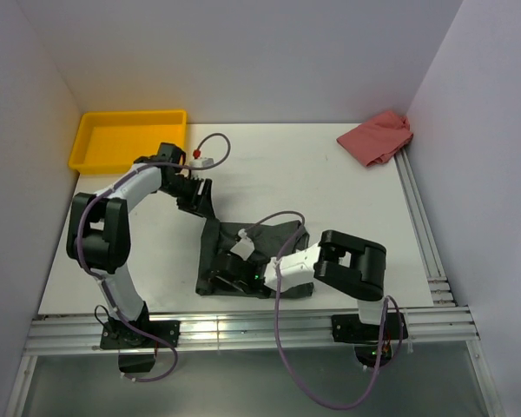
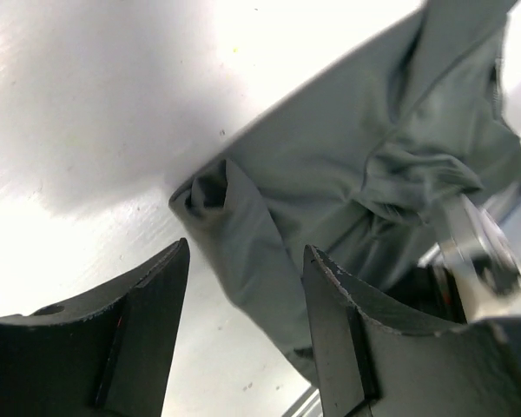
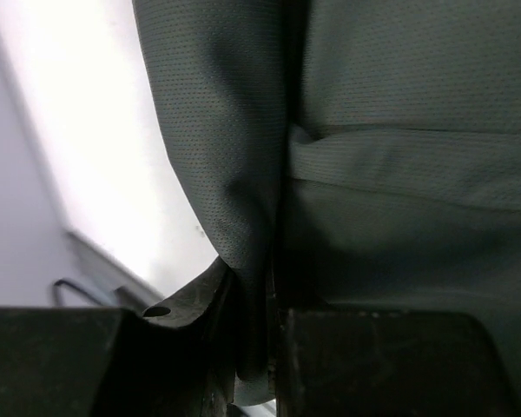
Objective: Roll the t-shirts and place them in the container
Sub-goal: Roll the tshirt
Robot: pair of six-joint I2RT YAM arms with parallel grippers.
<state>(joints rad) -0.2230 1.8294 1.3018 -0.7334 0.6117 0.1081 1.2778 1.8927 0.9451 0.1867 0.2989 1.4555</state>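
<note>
The dark charcoal t-shirt (image 1: 221, 252) lies bunched on the white table near the front. My left gripper (image 1: 200, 201) is open just above the shirt's far left corner. In the left wrist view its fingertips (image 2: 246, 250) stand apart over a folded edge of the shirt (image 2: 243, 217). My right gripper (image 1: 226, 280) is low at the shirt's near left part. In the right wrist view it is shut (image 3: 256, 287) on a fold of the shirt (image 3: 217, 156).
A yellow tray (image 1: 91, 156) stands at the back left. A red cloth (image 1: 378, 137) lies crumpled at the back right by the wall. Metal rails run along the front edge (image 1: 243, 330) and the right side (image 1: 421, 226). Cables loop over both arms.
</note>
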